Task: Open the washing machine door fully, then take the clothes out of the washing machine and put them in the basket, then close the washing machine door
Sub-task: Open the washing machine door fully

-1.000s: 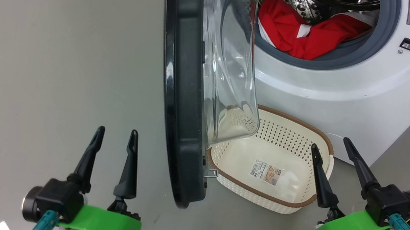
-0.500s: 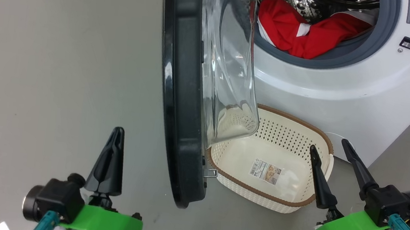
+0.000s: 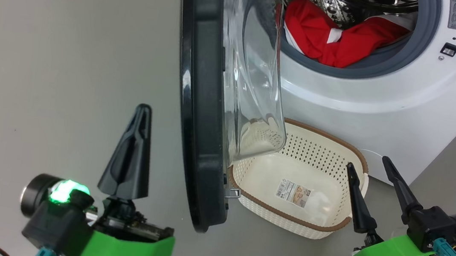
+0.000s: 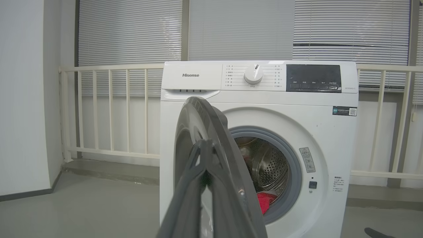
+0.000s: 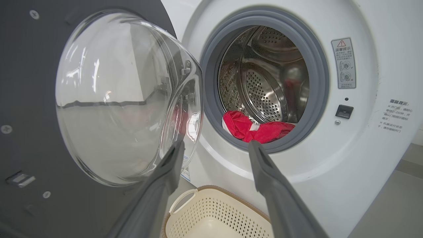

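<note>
Left hand (image 3: 143, 110): fingers pressed flat together, tips meeting in one point, nothing between them. It sits over the floor (image 3: 47, 60) just left of the washing machine door (image 3: 197, 98), near its outer black face but apart from it. In the left wrist view the closed fingers (image 4: 198, 165) line up with the door's edge. A green light glows on that wrist (image 3: 64, 190).

Right hand (image 3: 368, 162): fingers spread wide, holding nothing, touching nothing. It hangs by the basket's right end; in the right wrist view the left tip shows over the door's glass bowl and the right tip at the drum opening's lower rim.

The door stands partly open, edge-on to the head view, its glass bowl (image 3: 255, 75) bulging toward the machine. The clothes (image 3: 328, 36) lie bunched in the drum of the washing machine (image 3: 385, 107), red with white trim, resting on the grey rubber ring (image 3: 417, 51). The basket (image 3: 320, 149) is on the floor right in front of the machine, its left end under the glass bowl, with a sticker (image 3: 294, 192) on its bottom.
</note>
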Motion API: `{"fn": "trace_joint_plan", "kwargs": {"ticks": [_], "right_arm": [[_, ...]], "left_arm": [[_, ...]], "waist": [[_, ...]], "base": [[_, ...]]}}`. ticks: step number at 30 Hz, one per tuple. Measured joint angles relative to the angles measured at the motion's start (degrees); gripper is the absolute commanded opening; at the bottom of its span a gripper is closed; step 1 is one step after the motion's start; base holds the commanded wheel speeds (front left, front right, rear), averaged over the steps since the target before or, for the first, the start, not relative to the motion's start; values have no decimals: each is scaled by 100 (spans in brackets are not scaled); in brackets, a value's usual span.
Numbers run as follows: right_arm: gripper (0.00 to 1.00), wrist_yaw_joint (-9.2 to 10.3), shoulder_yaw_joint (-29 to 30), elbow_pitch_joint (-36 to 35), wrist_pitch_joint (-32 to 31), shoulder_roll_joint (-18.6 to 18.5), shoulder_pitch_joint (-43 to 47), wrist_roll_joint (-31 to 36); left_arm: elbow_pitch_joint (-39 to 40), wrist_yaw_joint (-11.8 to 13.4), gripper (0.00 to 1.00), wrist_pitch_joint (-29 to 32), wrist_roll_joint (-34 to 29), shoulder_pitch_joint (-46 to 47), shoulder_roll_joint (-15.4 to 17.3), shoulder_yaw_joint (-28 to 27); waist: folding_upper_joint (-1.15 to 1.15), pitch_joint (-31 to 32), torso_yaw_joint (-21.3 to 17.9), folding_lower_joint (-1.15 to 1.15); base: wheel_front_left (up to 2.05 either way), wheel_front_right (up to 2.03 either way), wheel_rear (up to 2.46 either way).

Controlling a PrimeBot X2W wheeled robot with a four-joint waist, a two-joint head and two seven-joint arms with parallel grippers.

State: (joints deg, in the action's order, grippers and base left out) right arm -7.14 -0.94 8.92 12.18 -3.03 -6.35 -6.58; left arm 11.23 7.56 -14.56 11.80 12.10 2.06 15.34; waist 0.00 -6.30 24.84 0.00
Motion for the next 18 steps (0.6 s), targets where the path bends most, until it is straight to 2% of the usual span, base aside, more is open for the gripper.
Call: {"fn": "trace_joint_plan", "kwargs": {"ticks": [6, 11, 18], "right_arm": [[100, 0, -4, 33, 0, 1, 1, -99], [100, 0, -9, 36, 1, 2, 2, -99], [100, 0, -9, 59, 2, 2, 26, -99]], "left_arm": [[269, -15, 0, 46, 40, 170, 9, 387], [409, -108, 0, 348, 11, 265, 24, 786], [-13, -154, 0, 833, -75, 304, 47, 1355]], "waist": [[0, 55, -10, 0], [0, 72, -49, 0], [0, 80, -101, 0]], "base": [[0, 0, 0], [0, 0, 0], [0, 0, 0]]}}
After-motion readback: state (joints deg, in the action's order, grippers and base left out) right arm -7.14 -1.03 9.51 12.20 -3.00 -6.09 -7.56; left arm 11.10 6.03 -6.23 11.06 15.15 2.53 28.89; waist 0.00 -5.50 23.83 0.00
